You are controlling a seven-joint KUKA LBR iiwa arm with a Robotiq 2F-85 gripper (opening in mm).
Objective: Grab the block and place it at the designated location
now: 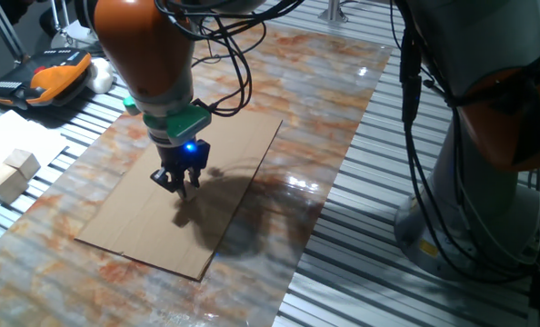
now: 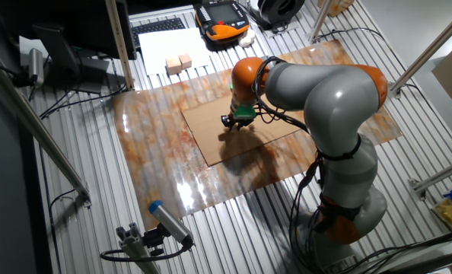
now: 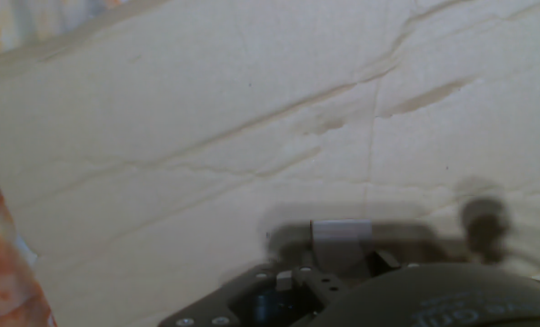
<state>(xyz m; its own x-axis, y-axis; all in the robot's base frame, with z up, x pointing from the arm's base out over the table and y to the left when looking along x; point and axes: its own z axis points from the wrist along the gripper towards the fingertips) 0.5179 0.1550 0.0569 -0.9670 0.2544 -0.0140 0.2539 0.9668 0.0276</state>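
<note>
At the far left of one fixed view the large pale blocks [image 1: 11, 173] sit well apart from the work and play no part here. The risk lies further right, on the cardboard [image 1: 125, 218] that covers the middle of the desk [image 1: 325, 91]. The claw [image 1: 181, 184] hangs low over that sheet with its fingers close together, and the hand view shows that they are clenched on something. The block can be found in that view: it is pinched between the tips. So small a cube could twist or slip out as the fingers release, and it would then land off the target. The hand view is badly blurred. Toward its right edge a dark round spot [image 3: 484, 216] may be the designated location, though it could equally be a shadow. The claw's own body blocks the lower part of that view, and in the other fixed view the arm hides most of the claw.
</note>
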